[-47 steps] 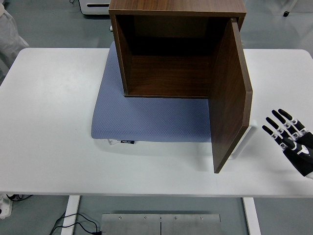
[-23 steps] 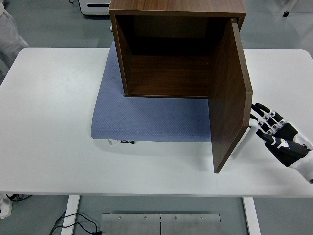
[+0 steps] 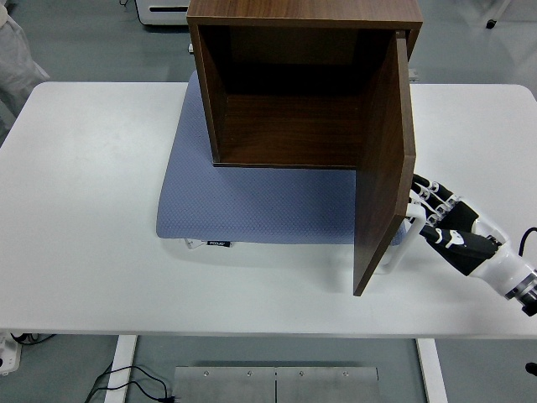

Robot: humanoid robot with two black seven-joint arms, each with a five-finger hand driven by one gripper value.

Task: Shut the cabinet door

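1. I'm looking at the dark brown wooden cabinet [image 3: 294,92] up at twelve o'clock on the white table [image 3: 84,210], open face towards me and nothing visible inside. It sits on a blue-grey textured mat [image 3: 252,206].
2. The matching brown wooden door [image 3: 384,164] is hinged on the cabinet's right side and stands wide open, its free edge pointing down to about five o'clock.
3. My right hand [image 3: 440,222] comes in from four o'clock. Fingers [image 3: 425,195] are extended and apart, clamped on nothing, their tips against the door's outer face or just short of it. The door hides the actual contact, so I can't confirm touch.
4. Left arm isn't in view.
5. My read: the push is just starting, and nearly the whole swing is left to do.
6. Risk one: the fingers sit near the door's lower edge, so a push that drifts down could slide off under it.
7. Risk two: pushing towards twelve o'clock rather than across to nine could shove the whole cabinet along the mat, or ruck the mat, instead of turning the door.
8. Risk three: a hard swing could slam shut and rebound open.
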